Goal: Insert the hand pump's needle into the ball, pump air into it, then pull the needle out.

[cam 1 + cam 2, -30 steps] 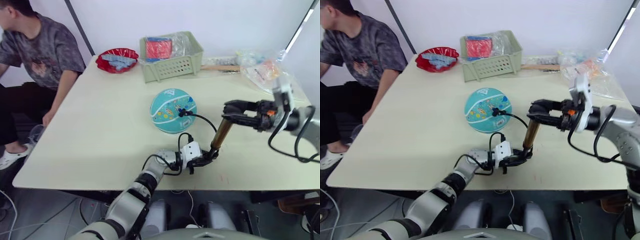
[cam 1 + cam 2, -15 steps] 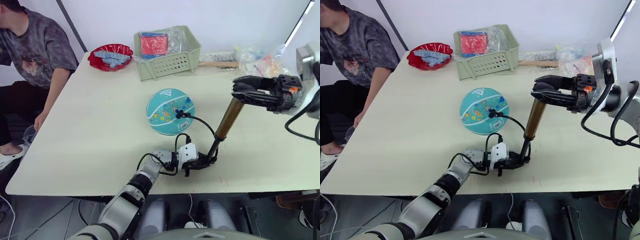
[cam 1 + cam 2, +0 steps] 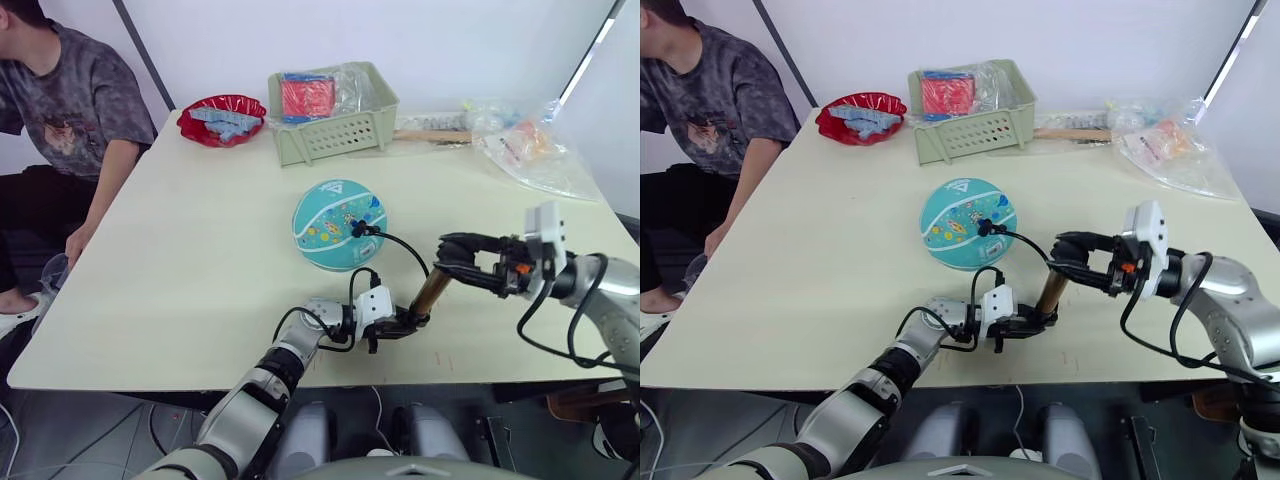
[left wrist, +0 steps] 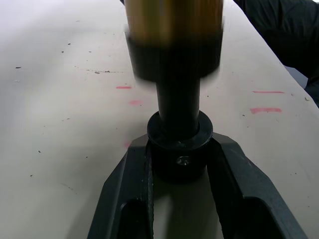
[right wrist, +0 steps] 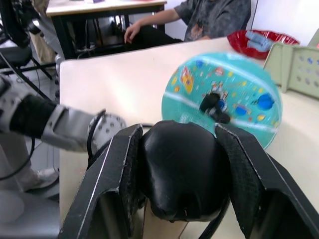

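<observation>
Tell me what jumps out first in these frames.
The teal ball sits mid-table with the black hose fitting plugged into its side. In front of it, the hand pump stands tilted, its base clamped by the left end effector and its handle by the right end effector.

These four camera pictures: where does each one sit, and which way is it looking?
Left and right eye views: on the head, looking forward and down at the beige table; both arms show.
Left wrist view: on the left wrist, looking along the left jaws clamping the bronze-gold metal hand pump's black base.
Right wrist view: on the right wrist, looking over the right jaws gripping the pump's handle.
Shared: the teal printed ball shows in eye and right wrist views.
</observation>
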Controlling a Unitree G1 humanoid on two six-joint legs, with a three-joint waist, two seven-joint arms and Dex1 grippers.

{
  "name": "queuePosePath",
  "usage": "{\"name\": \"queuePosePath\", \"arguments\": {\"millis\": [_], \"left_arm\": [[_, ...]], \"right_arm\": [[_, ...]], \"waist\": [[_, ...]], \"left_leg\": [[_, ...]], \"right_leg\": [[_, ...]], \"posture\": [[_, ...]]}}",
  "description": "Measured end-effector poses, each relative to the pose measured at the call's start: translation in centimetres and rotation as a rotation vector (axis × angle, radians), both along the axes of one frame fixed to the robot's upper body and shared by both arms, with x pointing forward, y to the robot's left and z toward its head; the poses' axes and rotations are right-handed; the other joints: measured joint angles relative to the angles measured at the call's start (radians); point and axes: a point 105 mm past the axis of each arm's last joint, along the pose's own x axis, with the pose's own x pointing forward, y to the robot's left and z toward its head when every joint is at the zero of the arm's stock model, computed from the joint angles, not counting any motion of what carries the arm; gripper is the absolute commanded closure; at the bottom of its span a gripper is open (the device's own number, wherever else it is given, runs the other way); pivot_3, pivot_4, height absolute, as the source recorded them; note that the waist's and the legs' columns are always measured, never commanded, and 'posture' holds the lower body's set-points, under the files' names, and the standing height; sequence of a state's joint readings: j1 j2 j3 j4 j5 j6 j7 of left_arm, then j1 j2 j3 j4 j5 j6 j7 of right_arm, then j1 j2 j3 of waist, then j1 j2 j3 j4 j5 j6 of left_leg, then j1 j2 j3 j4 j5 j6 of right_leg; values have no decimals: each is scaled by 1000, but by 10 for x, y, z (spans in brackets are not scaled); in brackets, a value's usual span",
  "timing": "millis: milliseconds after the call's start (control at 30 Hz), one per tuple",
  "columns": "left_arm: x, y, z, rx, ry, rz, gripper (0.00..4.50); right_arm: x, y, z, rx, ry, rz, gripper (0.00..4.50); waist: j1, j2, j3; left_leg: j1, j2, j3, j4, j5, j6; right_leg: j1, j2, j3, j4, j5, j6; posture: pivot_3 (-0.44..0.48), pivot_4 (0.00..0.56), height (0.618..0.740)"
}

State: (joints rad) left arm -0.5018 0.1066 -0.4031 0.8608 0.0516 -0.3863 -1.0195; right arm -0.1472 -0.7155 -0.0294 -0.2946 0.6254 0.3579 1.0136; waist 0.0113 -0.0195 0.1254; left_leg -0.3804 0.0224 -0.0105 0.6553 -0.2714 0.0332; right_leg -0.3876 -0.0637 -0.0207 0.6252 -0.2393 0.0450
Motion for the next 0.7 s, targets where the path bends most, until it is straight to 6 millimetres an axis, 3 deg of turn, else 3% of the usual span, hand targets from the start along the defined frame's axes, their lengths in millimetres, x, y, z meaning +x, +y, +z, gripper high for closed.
{"name": "queuePosePath", "arguments": {"millis": [33,267,533,700], "left_arm": [[0,-1,0,1,0,-1,3430],[3,-2,1,7,1,-4,3430],[2,-5,2,-1,0,-17,3430],[1,-4,4,-18,-15,-14,3430]], "right_arm": [[-1,0,-9,-18,12,-6,2690],[-3,1,-11,-14,-30,-8,2690],[4,-1,4,-1,10,-2,2690],[10,-5,33,25,5,23,2691]], "waist": [[1,0,0],[2,-3,-2],[4,1,3],[3,4,11]], "left_leg": [[0,0,0,0,0,0],[1,0,0,0,0,0],[-1,-1,0,0,0,0],[-2,-2,1,0,0,0]], "right_leg": [[0,0,0,0,0,0],[1,-1,0,0,0,0],[1,-2,0,0,2,-4],[-1,-3,0,0,2,-3]], "posture": [[0,150,738],[0,150,738],[0,150,738],[0,150,738]]}}
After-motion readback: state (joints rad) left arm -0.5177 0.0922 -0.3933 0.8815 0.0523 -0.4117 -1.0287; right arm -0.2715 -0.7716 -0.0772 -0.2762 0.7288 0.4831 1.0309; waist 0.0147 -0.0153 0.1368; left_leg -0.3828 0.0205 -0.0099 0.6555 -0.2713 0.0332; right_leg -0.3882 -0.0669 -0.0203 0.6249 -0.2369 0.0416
